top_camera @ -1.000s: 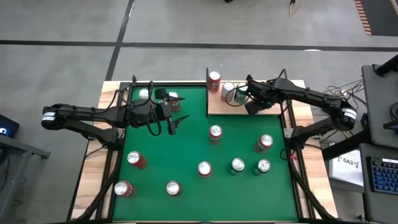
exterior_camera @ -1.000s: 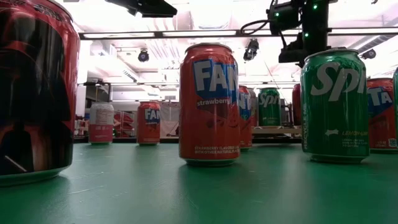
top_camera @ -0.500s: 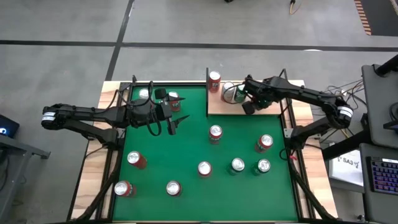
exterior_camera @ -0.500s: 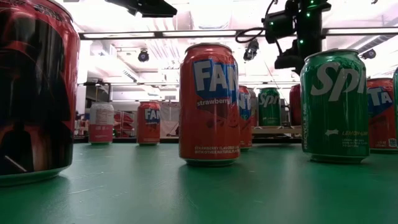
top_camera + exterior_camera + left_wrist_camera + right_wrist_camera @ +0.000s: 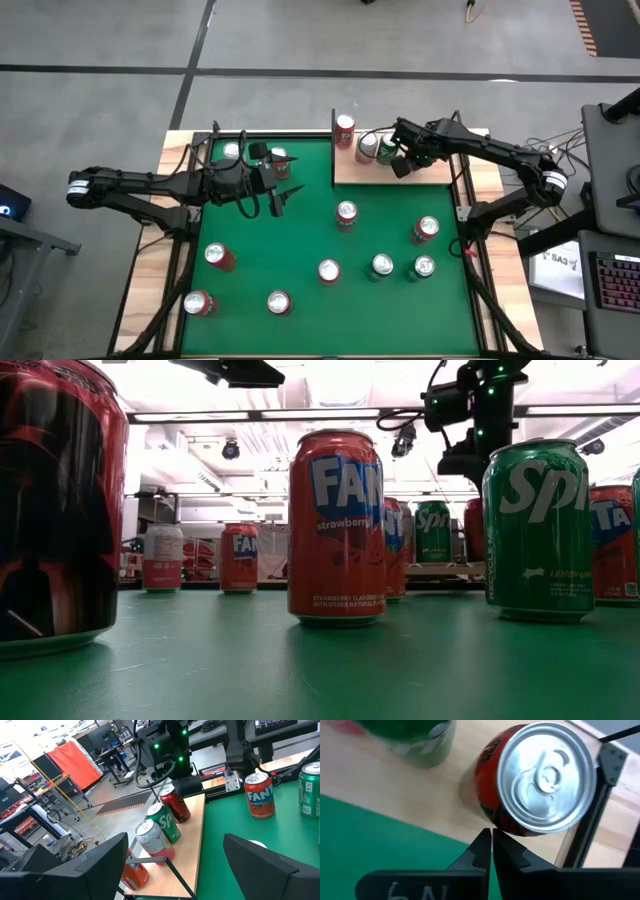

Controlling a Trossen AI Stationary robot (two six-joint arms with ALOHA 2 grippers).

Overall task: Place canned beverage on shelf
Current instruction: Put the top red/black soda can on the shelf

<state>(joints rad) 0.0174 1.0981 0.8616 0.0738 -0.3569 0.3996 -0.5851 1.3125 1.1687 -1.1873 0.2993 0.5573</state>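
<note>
The right gripper (image 5: 491, 837) has its jaws clenched on nothing, tips just beside a dark red can (image 5: 540, 780) that stands free on the shelf (image 5: 440, 172) at the back right corner of the green surface (image 5: 300, 240). I judge that can delivered. Beside it stand a green can (image 5: 164, 822), a pink can (image 5: 152, 840) and a red can (image 5: 345, 125) at the shelf's back corner: four shelved, as far as I can tell. Ten cans are left on the green surface. The left gripper (image 5: 285, 195) hovers released near the back left corner.
</note>
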